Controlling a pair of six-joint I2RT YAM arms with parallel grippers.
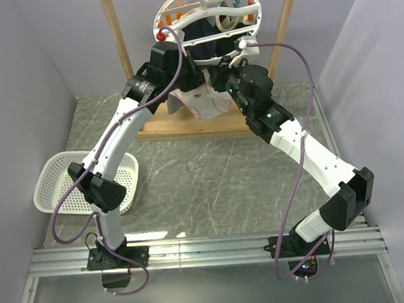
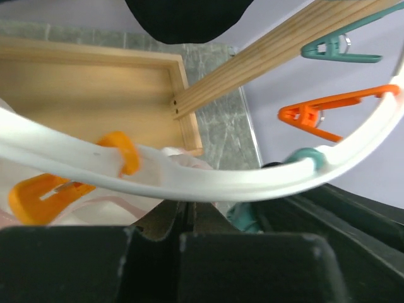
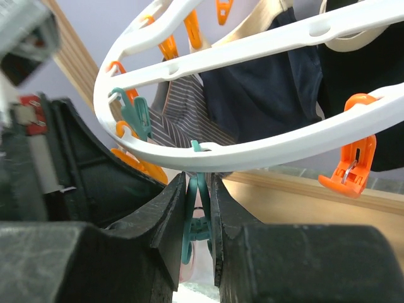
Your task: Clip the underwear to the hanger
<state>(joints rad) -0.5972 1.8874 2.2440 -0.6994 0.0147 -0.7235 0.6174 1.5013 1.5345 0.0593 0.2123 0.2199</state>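
Right gripper squeezing teal clip under hanger; left gripper closed tight near underwear; navy garment, striped cloth behind.

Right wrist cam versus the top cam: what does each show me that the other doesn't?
Only the right wrist: the right gripper closed on a teal clip under the rim of the hanger; from above, the arm hides that. Only the top: the underwear spread out below the hanger, and the white basket at the left. Both: the hanger, the navy garment on it and the wooden rack.
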